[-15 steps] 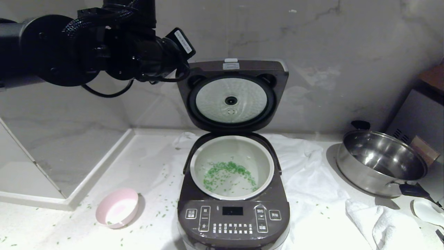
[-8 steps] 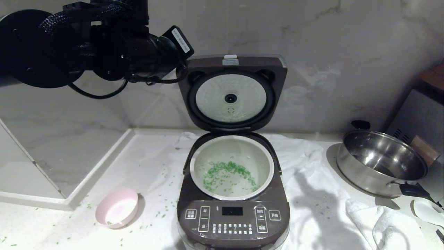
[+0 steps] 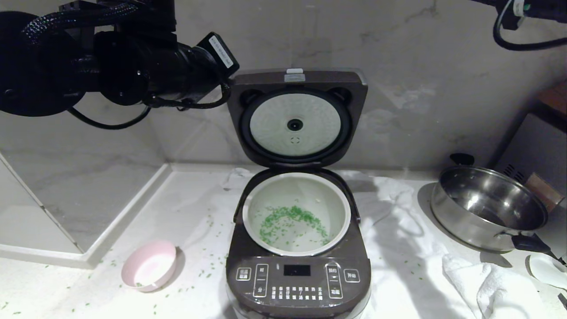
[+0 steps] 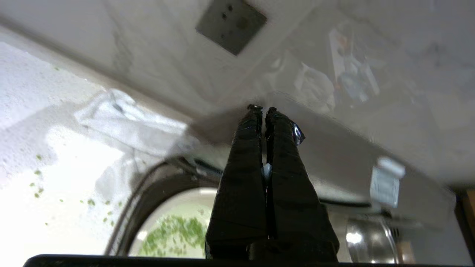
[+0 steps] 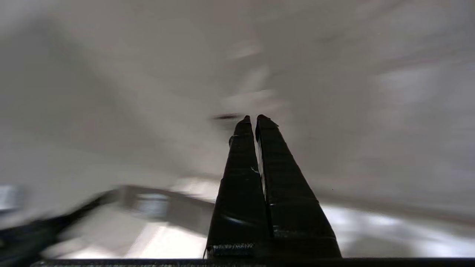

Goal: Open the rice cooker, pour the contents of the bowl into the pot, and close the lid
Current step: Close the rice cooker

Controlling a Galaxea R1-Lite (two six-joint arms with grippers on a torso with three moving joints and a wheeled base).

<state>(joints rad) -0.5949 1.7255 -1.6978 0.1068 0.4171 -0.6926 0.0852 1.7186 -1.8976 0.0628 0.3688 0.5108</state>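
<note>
The lid has been tipped up a little more since a second ago, and the left arm has drawn back toward the left while a piece of the right arm has come into the head view's top right corner. The left gripper is clenched on nothing, its tips at the lid's top edge near its left corner; whether they touch it cannot be told. The right gripper is also clenched and empty, held high before the wall.

The cooker stands at the counter's front edge, near the middle, on a white cloth. Its lid stands upright, dark brown, showing a round pale inner plate with a dark centre hole. Below it, the pot sits in the cooker, pale whitish-green, with the green bits scattered across its bottom. More bits lie strewn on the counter. The bowl, pink outside and white inside, sits upright left of the cooker, near the front edge, well below the left gripper. A steel pan stands toward the counter's right edge.
</note>
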